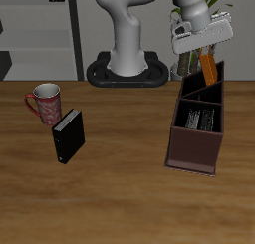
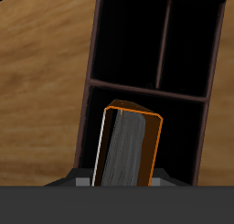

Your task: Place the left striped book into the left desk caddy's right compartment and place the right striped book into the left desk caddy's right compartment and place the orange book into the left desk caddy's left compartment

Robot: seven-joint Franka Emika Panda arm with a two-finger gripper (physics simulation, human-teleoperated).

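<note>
I've got the thin orange-brown book with pale page edges (image 1: 208, 67) clamped in the jaws of the two-finger gripper (image 1: 204, 51), hanging page-edges-up and tilted over the far end of the long dark maroon-brown desk caddy (image 1: 175, 138). That's the small end with the angled divider, which I take for the left compartment (image 1: 199, 88), so holding it high there makes sense: clear the tall walls first, then lower in.

In the wrist view the orange book (image 2: 128, 150) sits edge-on between the jaws, with the caddy's dark partitioned sections beyond it; it is not yet inside, judging by the exterior view.

The larger right compartment (image 1: 198, 121) nearer the bench's front edge shows fine black-and-white stripes lying in it. Looks like the striped books (image 1: 202, 120), but I can't separate one from the other. So this reads as the last placement.

Risk: the book is tilted and could catch the divider or the rim on the way down.

Elsewhere on the wooden bench (image 1: 120, 198): a plain black book (image 1: 68, 135) and a red-patterned mug (image 1: 45, 102), well apart from the caddy, not needed.
</note>
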